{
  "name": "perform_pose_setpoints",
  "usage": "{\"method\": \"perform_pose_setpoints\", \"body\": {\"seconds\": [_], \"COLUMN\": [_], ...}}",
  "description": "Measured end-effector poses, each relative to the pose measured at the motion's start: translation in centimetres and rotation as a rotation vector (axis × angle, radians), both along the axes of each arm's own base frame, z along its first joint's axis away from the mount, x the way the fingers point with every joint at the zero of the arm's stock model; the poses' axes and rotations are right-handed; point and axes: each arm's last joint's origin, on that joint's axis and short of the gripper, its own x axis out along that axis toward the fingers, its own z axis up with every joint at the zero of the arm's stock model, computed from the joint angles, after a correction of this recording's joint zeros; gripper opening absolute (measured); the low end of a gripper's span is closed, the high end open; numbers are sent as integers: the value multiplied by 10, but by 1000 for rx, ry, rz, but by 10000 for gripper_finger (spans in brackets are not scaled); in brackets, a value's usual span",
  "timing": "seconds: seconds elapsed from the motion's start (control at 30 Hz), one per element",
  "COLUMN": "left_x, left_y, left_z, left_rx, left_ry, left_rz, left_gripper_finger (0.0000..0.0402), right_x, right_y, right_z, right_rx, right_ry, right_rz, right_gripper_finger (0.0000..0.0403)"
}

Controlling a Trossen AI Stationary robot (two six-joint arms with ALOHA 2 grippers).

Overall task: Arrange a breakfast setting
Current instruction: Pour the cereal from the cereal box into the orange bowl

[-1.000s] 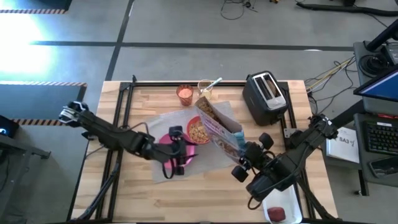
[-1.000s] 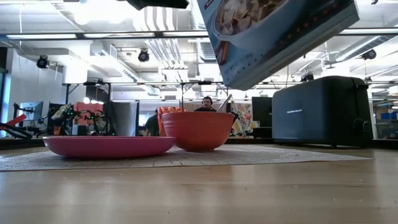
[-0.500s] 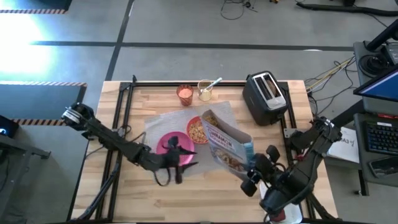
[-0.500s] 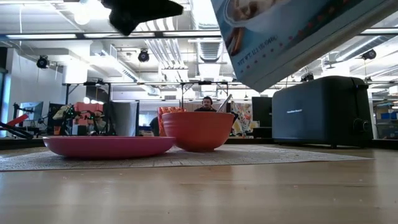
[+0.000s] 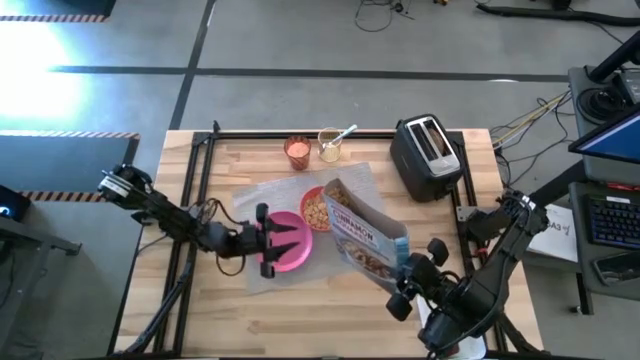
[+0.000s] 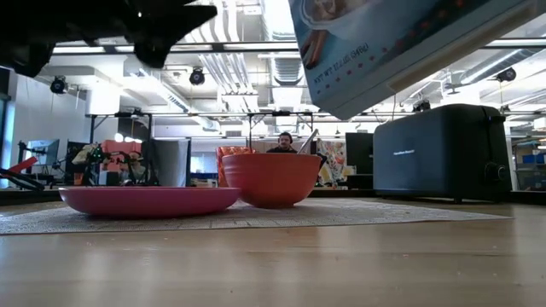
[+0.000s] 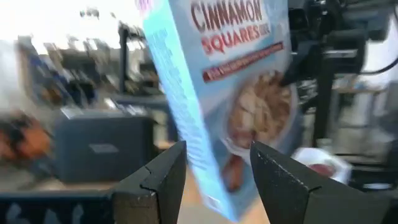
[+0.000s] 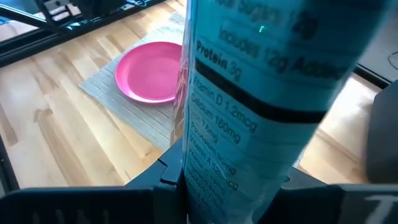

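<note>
A round pink plate (image 5: pixel 290 245) and an orange-red bowl (image 5: pixel 316 209) holding cereal rest on the grey mat (image 5: pixel 258 200). A small orange cup (image 5: pixel 297 151) stands at the far edge beside a glass with a spoon (image 5: pixel 343 133) in it. My left gripper (image 5: pixel 282 240) hovers part open high above the plate, pointing level toward the table's right. My right gripper (image 5: pixel 403 276) is shut on a blue cereal box (image 5: pixel 362 232), which is held in the air to the near right of the bowl. In the low view the box (image 6: pixel 401 43) hangs over the bowl (image 6: pixel 271 179). My right gripper pinches the cereal box about midway up, one finger (image 8: pixel 168 173) on each broad face, its narrow printed side facing the wrist. The fingers come slanting down from the table's near right. The box is lifted clear and tilted, its open top (image 5: pixel 333 188) toward the bowl.
A black toaster (image 5: pixel 428 152) stands at the far right of the table. A white tray (image 7: pixel 314 163) with something red in it sits at the near right corner, under my right arm. Bare wood lies along the near edge and at the left.
My left gripper has drawn back a little toward the table's left, and tipped up from pointing down to level. My right gripper has carried the cereal box away from the bowl toward the near right, still tilted and clear of the table.
</note>
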Motion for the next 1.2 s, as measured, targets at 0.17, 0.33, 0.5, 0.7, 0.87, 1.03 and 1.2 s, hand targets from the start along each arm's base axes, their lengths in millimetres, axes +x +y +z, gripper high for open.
{"method": "perform_pose_setpoints", "body": {"seconds": [0.17, 0.33, 0.5, 0.7, 0.87, 1.03, 1.2], "left_x": [7, 18, 31, 35, 36, 38, 36], "left_y": [-4, -10, -13, -11, -6, -7, -8], "left_z": [-5, -6, -2, -6, 1, 3, -1], "left_rx": [-40, 107, 96, 36, 56, 35, -20], "left_ry": [89, 213, 291, 317, 257, 249, 269], "left_rz": [-59, -95, -86, -64, 41, 31, -21], "left_gripper_finger": [162, 166, 194, 227, 237, 238, 238], "right_x": [0, 1, 1, 0, 2, 1, -4], "right_y": [0, 1, 1, 3, 6, 14, 26], "right_z": [0, -2, -3, -8, -20, -34, -36], "right_rx": [0, 1, 10, 3, -28, -110, -116], "right_ry": [1, 2, 5, 11, 36, 96, 80], "right_rz": [-1, -2, -8, -1, 36, 164, 240], "right_gripper_finger": [91, 91, 91, 91, 91, 91, 91]}}
